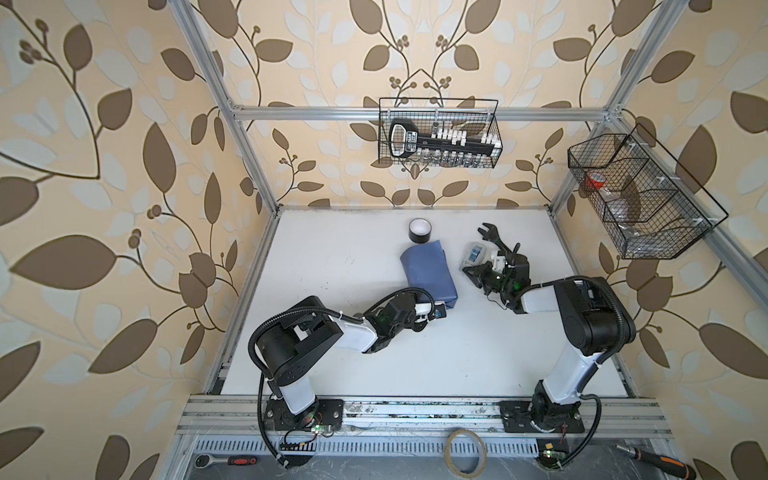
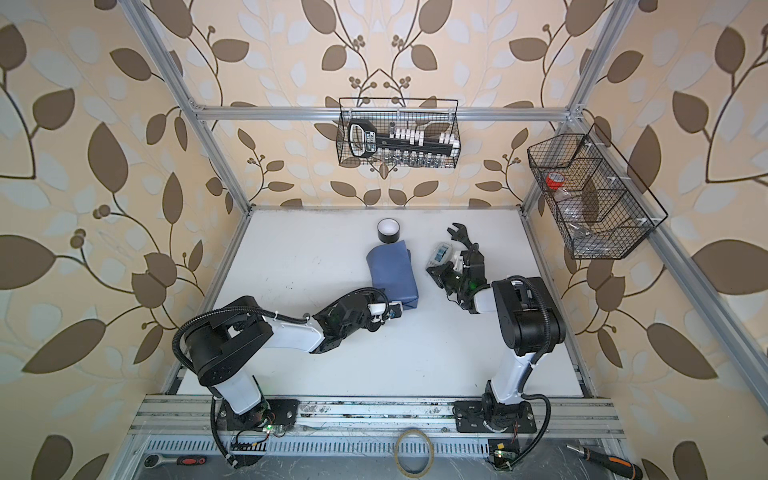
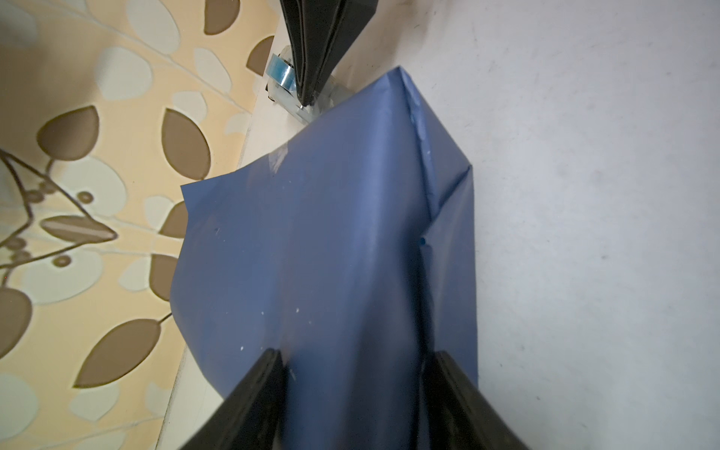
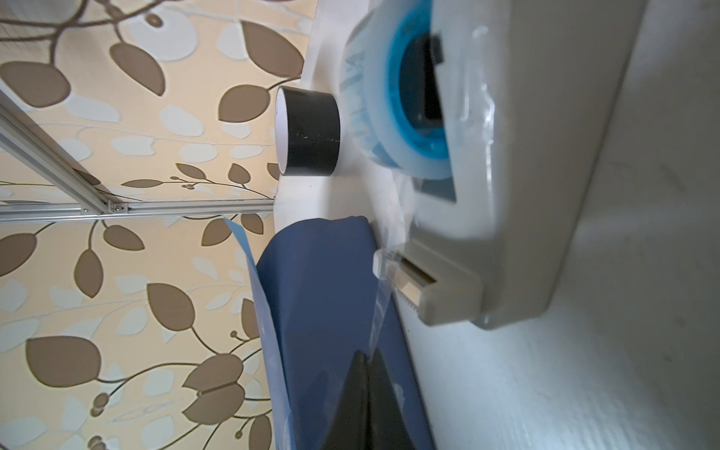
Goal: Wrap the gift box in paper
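The paper (image 1: 428,270) (image 2: 392,272), slate blue side out, lies folded into a long bundle in mid-table. The gift box is hidden inside it. My left gripper (image 3: 354,354) (image 1: 444,305) is shut on the bundle's near end, one finger pressing each side. Right of the bundle, my right gripper (image 4: 368,354) (image 1: 468,272) is shut on a strip of clear tape (image 4: 380,304). The strip runs from the cutter of the grey tape dispenser (image 4: 506,195) (image 1: 475,254). In the left wrist view the right gripper's fingertips (image 3: 309,91) hang just beyond the bundle's far corner.
A black tape roll (image 1: 419,231) stands just behind the paper. A black wrench (image 1: 492,237) lies behind the dispenser. Two wire baskets (image 1: 440,133) (image 1: 640,195) hang on the frame. A tape ring (image 1: 465,451), a ratchet and a screwdriver lie in front of the rail.
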